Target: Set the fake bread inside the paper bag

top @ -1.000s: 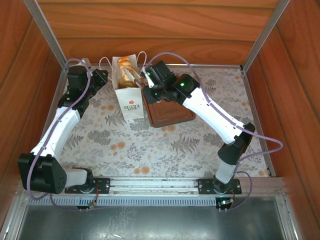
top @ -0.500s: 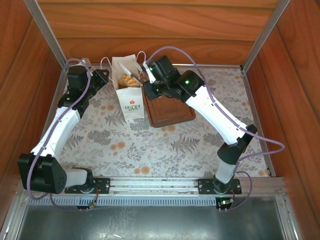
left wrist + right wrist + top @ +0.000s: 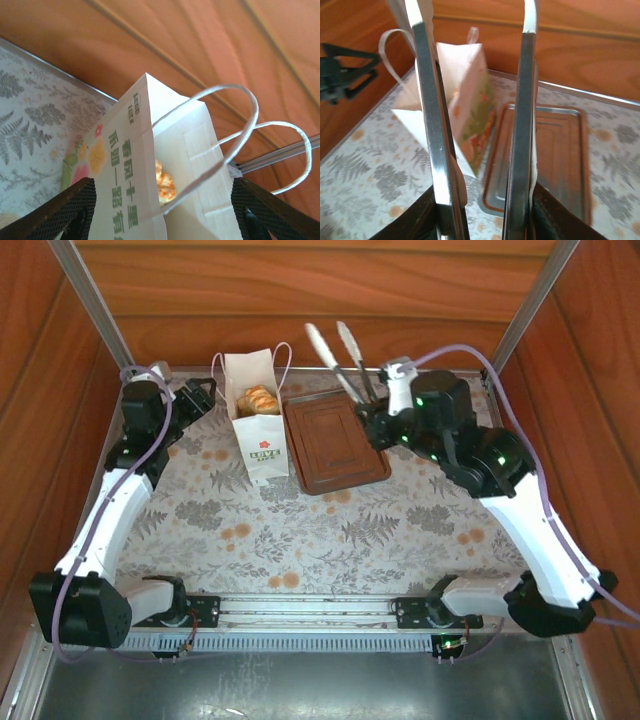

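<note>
Left end effector point(image 3: 197, 398): at the tabletop's point(image 3: 330, 530) far-left corner, fingers point(image 3: 67, 207) spread wide either side of the bag point(image 3: 262, 445); contact cannot be determined. Bag upright near the far edge, left of centre. Bread point(image 3: 260, 400) lies inside, golden pieces visible through the open top. Tray point(image 3: 335, 440) flat, just right of the bag. Right end effector point(image 3: 378, 423) clamped on tongs point(image 3: 335, 355), blades apart, raised over the far edge.

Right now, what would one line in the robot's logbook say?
left gripper: open by paper bag | right gripper: holding empty tongs, clear of bag | fake bread: in bag | tray: empty
</note>
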`<action>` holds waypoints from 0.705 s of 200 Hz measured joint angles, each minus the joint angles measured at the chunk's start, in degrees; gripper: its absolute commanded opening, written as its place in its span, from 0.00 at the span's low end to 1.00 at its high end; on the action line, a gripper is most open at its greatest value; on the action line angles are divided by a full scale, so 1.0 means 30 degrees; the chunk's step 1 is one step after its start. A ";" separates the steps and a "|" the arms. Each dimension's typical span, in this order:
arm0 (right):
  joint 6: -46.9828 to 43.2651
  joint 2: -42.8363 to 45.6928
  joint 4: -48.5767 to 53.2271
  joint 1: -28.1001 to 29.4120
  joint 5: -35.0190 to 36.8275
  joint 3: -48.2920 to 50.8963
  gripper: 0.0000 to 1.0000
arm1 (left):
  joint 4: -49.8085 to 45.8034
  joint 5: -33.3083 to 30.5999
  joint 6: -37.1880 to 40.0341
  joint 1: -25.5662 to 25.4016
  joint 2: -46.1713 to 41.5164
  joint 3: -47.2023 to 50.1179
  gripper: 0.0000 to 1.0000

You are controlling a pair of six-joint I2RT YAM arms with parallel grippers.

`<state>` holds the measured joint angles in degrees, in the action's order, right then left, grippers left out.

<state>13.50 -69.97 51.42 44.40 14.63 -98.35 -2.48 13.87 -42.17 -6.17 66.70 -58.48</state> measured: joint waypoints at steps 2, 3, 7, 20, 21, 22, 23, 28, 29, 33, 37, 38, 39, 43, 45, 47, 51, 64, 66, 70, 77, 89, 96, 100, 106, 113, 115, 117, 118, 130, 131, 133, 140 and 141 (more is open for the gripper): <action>0.0044 0.0146 0.0022 -0.0109 0.0080 0.0262 0.41 | 0.0015 0.0000 -0.0051 0.0007 -0.0102 0.0087 0.86; 0.0051 0.0189 0.0029 -0.0138 0.0102 0.0364 0.41 | 0.0015 0.0000 -0.0015 0.0015 -0.0138 0.0117 0.87; 0.0168 0.0415 -0.0007 -0.0313 0.0175 0.0816 0.41 | 0.0015 -0.0015 0.0015 0.0022 -0.0284 0.0240 0.88; 0.0466 0.0831 -0.0087 -0.0743 0.0452 0.2171 0.41 | 0.0073 -0.0087 0.0015 0.0022 -0.0758 0.0634 0.97; 0.0510 0.0874 -0.0131 -0.0809 0.0481 0.2419 0.41 | 0.0087 -0.0087 0.0015 0.0029 -0.0787 0.0670 0.98; 0.0539 0.0882 -0.0131 -0.0838 0.0488 0.2514 0.41 | 0.0080 -0.0102 0.0029 0.0029 -0.0838 0.0707 0.99; 0.0561 0.0903 -0.0146 -0.0867 0.0495 0.2696 0.41 | 0.0087 -0.0138 -0.0029 0.0029 -0.0903 0.0758 0.99; 0.0648 0.0962 -0.0189 -0.1005 0.0539 0.3300 0.41 | 0.0102 -0.0197 0.0000 0.0029 -0.1100 0.0925 1.00; 0.0670 0.0954 -0.0189 -0.1027 0.0539 0.3395 0.41 | 0.0109 -0.0219 0.0007 0.0029 -0.1137 0.0947 1.00; 0.0743 0.0954 -0.0211 -0.1122 0.0576 0.3869 0.41 | 0.0124 -0.0306 0.0044 0.0044 -0.1341 0.1100 1.00; 0.0816 0.0954 -0.0262 -0.1231 0.0590 0.4401 0.41 | 0.0138 -0.0401 0.0007 0.0044 -0.1508 0.1231 1.00; 0.0831 0.0947 -0.0277 -0.1246 0.0597 0.4503 0.41 | 0.0138 -0.0423 -0.0007 0.0044 -0.1566 0.1275 1.00; 0.0867 0.0947 -0.0335 -0.1290 0.0612 0.4728 0.41 | 0.0153 -0.0510 0.0044 0.0051 -0.1654 0.1341 1.00; 0.0911 0.0933 -0.0423 -0.1370 0.0612 0.5195 0.41 | 0.0146 -0.0546 0.0036 0.0051 -0.1814 0.1472 1.00; 0.0933 0.0896 -0.0444 -0.1413 0.0612 0.5508 0.41 | 0.0160 -0.0721 0.0036 0.0051 -0.1960 0.1588 1.00; 0.0969 0.0874 -0.0474 -0.1464 0.0619 0.5719 0.41 | 0.0182 -0.0692 0.0058 0.0051 -0.2055 0.1668 1.00; 0.1005 0.0823 -0.0539 -0.1508 0.0619 0.6200 0.41 | 0.0182 -0.0874 0.0058 0.0051 -0.2229 0.1821 1.00; 0.1115 0.0532 -0.0969 -0.1719 0.0656 0.7759 0.41 | 0.0270 -0.1268 0.0058 0.0058 -0.2863 0.2339 1.00; 0.1129 0.0459 -0.1035 -0.1727 0.0678 0.7963 0.41 | 0.0262 -0.1428 0.0051 0.0051 -0.2980 0.2433 1.00; 0.1151 0.0364 -0.1217 -0.1756 0.0707 0.8349 0.41 | 0.0357 -0.1545 0.0051 0.0058 -0.3133 0.2601 1.00; 0.1166 0.0051 -0.1625 -0.1829 0.0729 0.9063 0.41 | 0.0452 -0.1836 0.0051 0.0058 -0.3446 0.2958 1.00; 0.1151 -0.0627 -0.2506 -0.1858 0.0816 1.0142 0.41 | 0.0532 -0.2499 -0.0044 0.0058 -0.4167 0.3796 1.00; 0.1078 -0.1049 -0.3330 -0.1931 0.0831 1.0783 0.41 | 0.0546 -0.2849 -0.0109 0.0058 -0.4495 0.4255 1.00; 0.0998 -0.1319 -0.3723 -0.1938 0.0838 1.1081 0.41 | 0.0539 -0.3060 -0.0175 0.0058 -0.4663 0.4510 1.00; 0.0896 -0.1858 -0.4473 -0.1938 0.0838 1.1577 0.41 | 0.0532 -0.3344 -0.0277 0.0058 -0.4889 0.4911 1.00; 0.0794 -0.2572 -0.5282 -0.1938 0.0845 1.2043 0.40 | 0.0510 -0.3643 -0.0393 0.0058 -0.5107 0.5391 1.00; 0.0750 -0.2761 -0.5486 -0.1938 0.0845 1.2138 0.41 | 0.0510 -0.3752 -0.0408 0.0058 -0.5144 0.5493 1.00; 0.0707 -0.2943 -0.5676 -0.1938 0.0852 1.2240 0.41 | 0.0488 -0.3774 -0.0437 0.0058 -0.5180 0.5617 1.00; 0.0685 -0.3053 -0.5821 -0.1938 0.0860 1.2291 0.41 | 0.0481 -0.3803 -0.0452 0.0058 -0.5187 0.5654 1.00; 0.0510 -0.4364 -0.6761 -0.1938 0.0962 1.2670 0.41 | 0.0437 -0.4153 -0.0510 0.0073 -0.5275 0.6120 1.00; 0.0503 -0.4444 -0.6805 -0.1938 0.0976 1.2677 0.41 | 0.0415 -0.4160 -0.0525 0.0073 -0.5282 0.6178 1.00; 0.0466 -0.4619 -0.6914 -0.1938 0.1005 1.2699 0.41 | 0.0408 -0.4189 -0.0532 0.0073 -0.5282 0.6237 1.00; 0.0328 -0.5340 -0.7417 -0.1938 0.1107 1.2728 0.41 | 0.0379 -0.4262 -0.0561 0.0080 -0.5297 0.6404 1.00; 0.0306 -0.5486 -0.7548 -0.1938 0.1122 1.2728 0.41 | 0.0372 -0.4277 -0.0568 0.0080 -0.5297 0.6419 1.00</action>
<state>14.41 -86.43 28.77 38.59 18.00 -60.16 -1.37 1.04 -43.88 -5.93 50.81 -39.22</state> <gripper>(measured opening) 0.409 0.999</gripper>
